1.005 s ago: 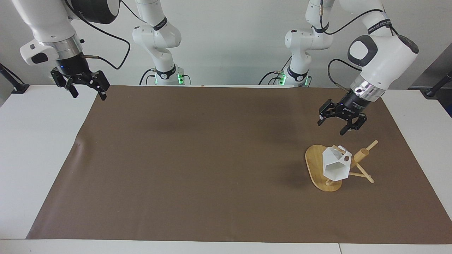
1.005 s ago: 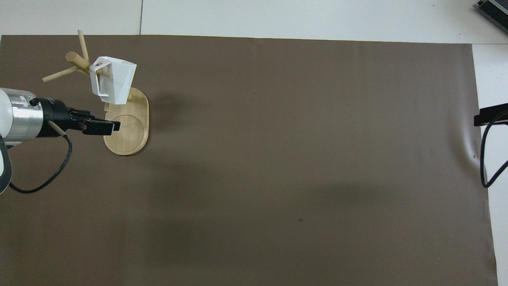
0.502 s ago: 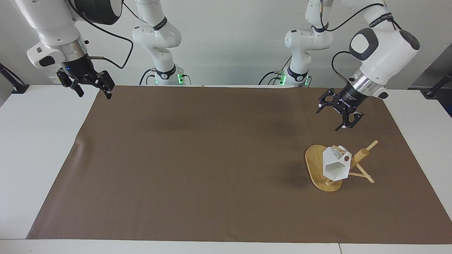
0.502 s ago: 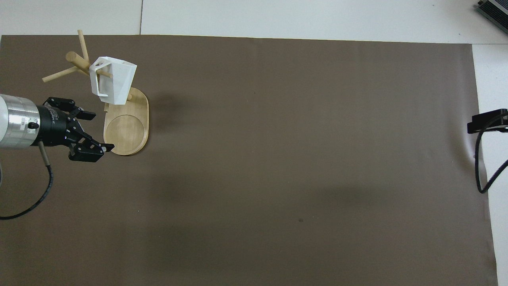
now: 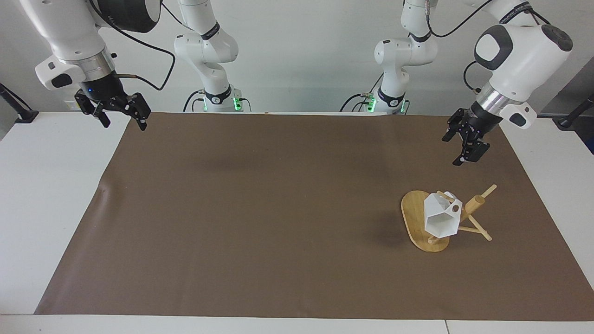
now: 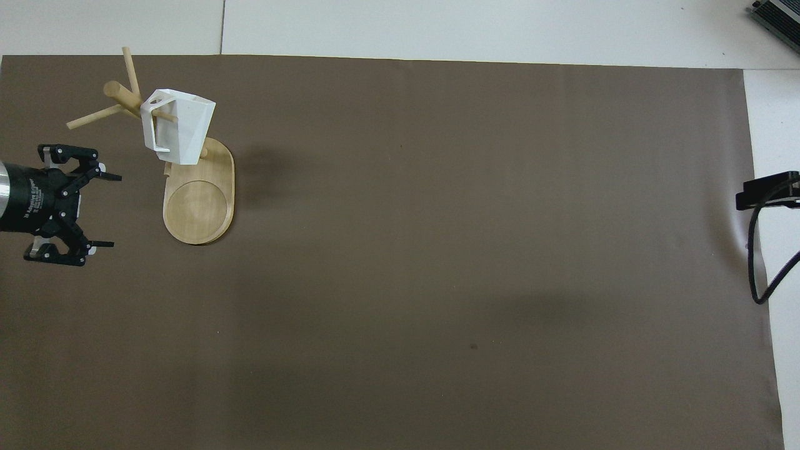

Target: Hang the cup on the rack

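Cup ×1 hangs on 1 rack peg — 2 grippers, left & right, both spread, holding nothing.

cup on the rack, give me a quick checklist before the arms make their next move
1. Cup hangs on a peg of the rack by its handle: ok.
2. Rack base flat on the brown mat, post upright: ok.
3. Left tool open, holding nothing, apart from cup and rack: ok.
4. Right tool open, holding nothing, over the mat's edge at the right arm's end: ok.
5. How far the peg passes through the handle: cannot tell.
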Robot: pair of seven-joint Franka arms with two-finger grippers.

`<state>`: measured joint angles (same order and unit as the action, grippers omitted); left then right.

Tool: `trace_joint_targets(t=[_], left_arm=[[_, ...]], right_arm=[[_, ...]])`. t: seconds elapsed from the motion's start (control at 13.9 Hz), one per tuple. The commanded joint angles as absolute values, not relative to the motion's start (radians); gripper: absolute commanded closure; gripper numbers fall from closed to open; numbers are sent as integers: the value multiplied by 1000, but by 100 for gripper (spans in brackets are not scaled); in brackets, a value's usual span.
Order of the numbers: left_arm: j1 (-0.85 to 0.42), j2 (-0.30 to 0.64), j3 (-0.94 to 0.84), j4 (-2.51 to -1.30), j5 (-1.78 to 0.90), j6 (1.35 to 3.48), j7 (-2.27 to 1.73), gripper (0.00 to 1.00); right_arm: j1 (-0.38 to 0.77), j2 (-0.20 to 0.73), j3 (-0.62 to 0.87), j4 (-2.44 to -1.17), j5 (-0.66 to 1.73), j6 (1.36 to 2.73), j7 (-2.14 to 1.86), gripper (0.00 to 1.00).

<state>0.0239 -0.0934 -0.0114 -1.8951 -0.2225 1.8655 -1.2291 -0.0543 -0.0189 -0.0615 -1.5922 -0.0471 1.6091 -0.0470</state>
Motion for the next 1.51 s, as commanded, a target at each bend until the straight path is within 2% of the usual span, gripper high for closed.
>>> trace_joint_targets(t=[0.0, 0.79, 1.29, 1.44], left_arm=[[44, -91, -20, -1853, -175, 1812, -976, 0], [31, -83, -21, -1706, -83, 1622, -228, 0], [29, -81, -25, -1629, -48, 1522, -14, 0], [-21, -80, -14, -1592, -21, 1494, 66, 0]], right_arm=[[-58, -34, -57, -1605, -43, 1600, -44, 0], [-58, -34, -57, -1605, -43, 1600, -44, 0], [-58, -34, -58, -1605, -43, 1600, -44, 0], [-58, -34, -57, -1606, -43, 1600, -44, 0]])
